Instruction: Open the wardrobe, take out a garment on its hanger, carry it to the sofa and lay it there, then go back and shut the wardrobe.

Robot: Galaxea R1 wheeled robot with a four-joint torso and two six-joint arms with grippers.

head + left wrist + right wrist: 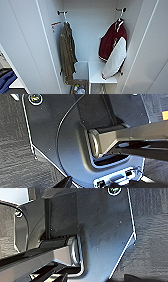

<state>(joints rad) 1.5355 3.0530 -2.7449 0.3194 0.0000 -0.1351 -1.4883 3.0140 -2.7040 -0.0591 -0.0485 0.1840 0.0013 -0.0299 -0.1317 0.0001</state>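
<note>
The wardrobe (90,32) stands open right in front of me, its white doors (25,47) swung out to both sides. Inside on the right, the garment (111,42), a maroon jacket with white sleeves, hangs on its hanger (120,17) from a hook. Its lower white sleeve rests over a white shelf (96,72). In each wrist view, a dark tip of my left gripper (63,183) and of my right gripper (140,278) sits low beside the robot's dark base, over grey carpet.
A long olive-brown garment (67,55) hangs from a hook on the wardrobe's left side. An open box (78,88) with small colourful items sits on the wardrobe floor. Past the left door's edge lies blue fabric (6,80) on a white surface.
</note>
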